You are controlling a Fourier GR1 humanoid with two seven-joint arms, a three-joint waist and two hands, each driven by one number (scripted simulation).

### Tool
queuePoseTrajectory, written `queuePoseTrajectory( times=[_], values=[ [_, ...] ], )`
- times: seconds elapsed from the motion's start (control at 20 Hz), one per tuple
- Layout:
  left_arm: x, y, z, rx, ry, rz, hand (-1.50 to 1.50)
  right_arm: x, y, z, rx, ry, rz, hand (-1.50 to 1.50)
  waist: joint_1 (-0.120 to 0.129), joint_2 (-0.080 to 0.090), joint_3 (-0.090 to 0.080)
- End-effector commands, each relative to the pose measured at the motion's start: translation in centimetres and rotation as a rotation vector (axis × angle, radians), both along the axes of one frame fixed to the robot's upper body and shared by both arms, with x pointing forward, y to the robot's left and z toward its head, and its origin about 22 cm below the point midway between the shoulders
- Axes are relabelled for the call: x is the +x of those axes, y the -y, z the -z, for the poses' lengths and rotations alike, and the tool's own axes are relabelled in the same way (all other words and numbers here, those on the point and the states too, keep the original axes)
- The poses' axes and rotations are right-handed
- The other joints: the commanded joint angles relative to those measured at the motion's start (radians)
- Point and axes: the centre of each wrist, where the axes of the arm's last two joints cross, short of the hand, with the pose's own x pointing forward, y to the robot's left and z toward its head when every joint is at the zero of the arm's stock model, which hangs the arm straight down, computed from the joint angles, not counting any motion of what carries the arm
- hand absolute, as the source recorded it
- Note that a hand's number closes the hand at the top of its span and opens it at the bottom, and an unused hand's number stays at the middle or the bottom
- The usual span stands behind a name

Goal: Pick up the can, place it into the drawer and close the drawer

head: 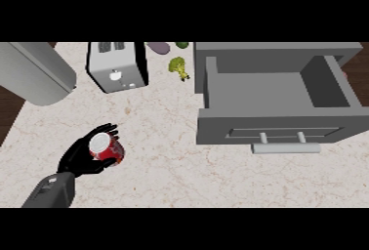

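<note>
Fingers (108, 131) of left hand (83, 157) curled round red can (107, 148), white top showing, near bench (158, 161) left edge. Open grey drawer (274, 97) at right edge, handle (285, 147) on its front. Grey rounded appliance (32, 73) at far left corner. Toaster (116, 66) along far edge, then broccoli (178, 67)

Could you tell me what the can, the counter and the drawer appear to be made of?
Can: probably metal, with a pale flat top and a glossy red label.
Counter: looks like polished stone, cream with reddish veins.
Drawer: plain matt grey, metal or painted; handle is a pale bar.
</note>
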Motion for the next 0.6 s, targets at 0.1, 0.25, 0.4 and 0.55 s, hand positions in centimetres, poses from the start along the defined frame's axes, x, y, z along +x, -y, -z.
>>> queuePoseTrajectory(
  times=[0.1,0.25,0.4,0.55],
  values=[
    [2.7,3.3,-0.8,-0.087,-0.023,0.119,1.50,0.1,-1.1,0.6,0.023,-0.003,0.004,-1.50,0.001,0.000,0.001],
    [3.0,2.2,-2.0,-0.122,0.056,0.129,1.50,-0.2,-0.2,0.2,0.021,0.015,0.001,-1.50,0.008,-0.003,0.001],
    [1.9,3.6,-0.9,-0.156,0.078,0.187,1.50,-2.2,0.6,0.4,0.009,0.000,0.010,-1.50,0.005,-0.005,0.001],
    [3.3,4.9,-2.7,-0.162,0.130,0.122,1.50,-0.4,-1.0,0.4,0.014,0.003,0.014,-1.50,0.018,-0.006,0.002]
  ],
)
